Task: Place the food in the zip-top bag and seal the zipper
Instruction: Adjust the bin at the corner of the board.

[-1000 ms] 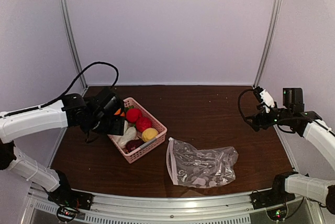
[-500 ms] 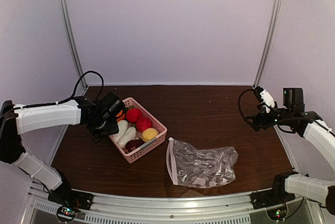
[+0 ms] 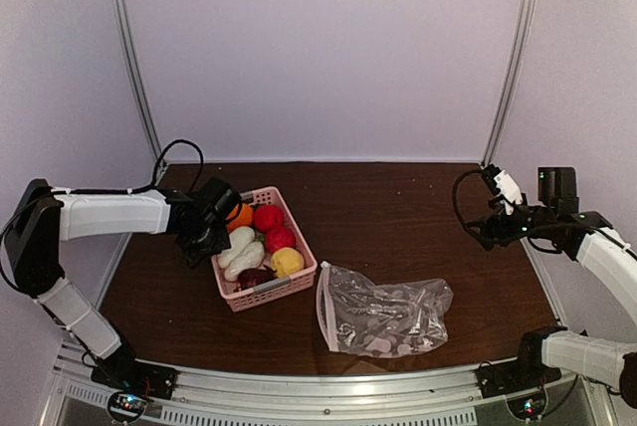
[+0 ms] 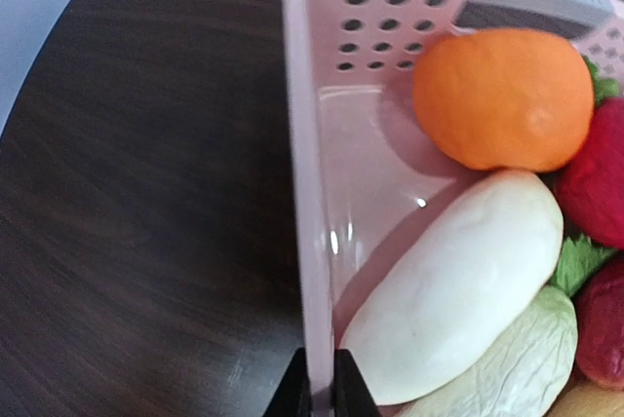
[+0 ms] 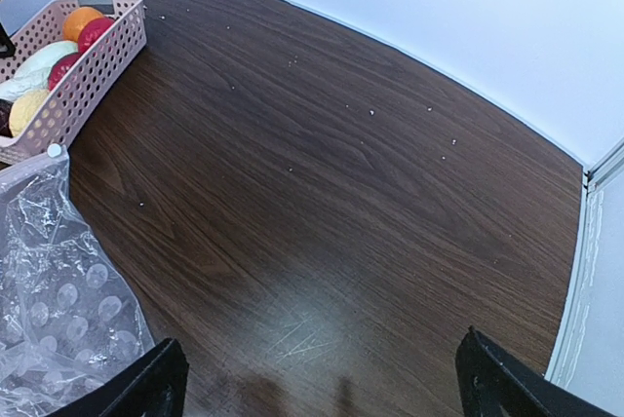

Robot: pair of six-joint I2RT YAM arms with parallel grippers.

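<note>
The food lies in a pink basket [image 3: 267, 296]: an orange piece [image 3: 239, 214], two red ones [image 3: 267, 217], a yellow one [image 3: 288, 262] and two whitish ones [image 3: 239, 247]. My left gripper [image 3: 212, 243] is shut on the basket's left wall [image 4: 312, 193], one finger outside and one inside, next to a whitish piece [image 4: 458, 310] and below the orange one [image 4: 502, 95]. The zip-top bag [image 3: 383, 315] lies flat and crinkled right of the basket, its zipper [image 3: 319, 307] along the left edge. My right gripper [image 5: 322, 388] hangs open above bare wood at the right, holding nothing.
A dark purple piece [image 3: 256, 275] also sits in the basket. The wooden table is walled by pale panels at the back and sides. The right wrist view shows the basket [image 5: 93, 76] far left and the bag [image 5: 58, 290] at lower left.
My left gripper has come down over the basket's left wall and closed on it. The basket has turned a little. The right arm has not moved.
</note>
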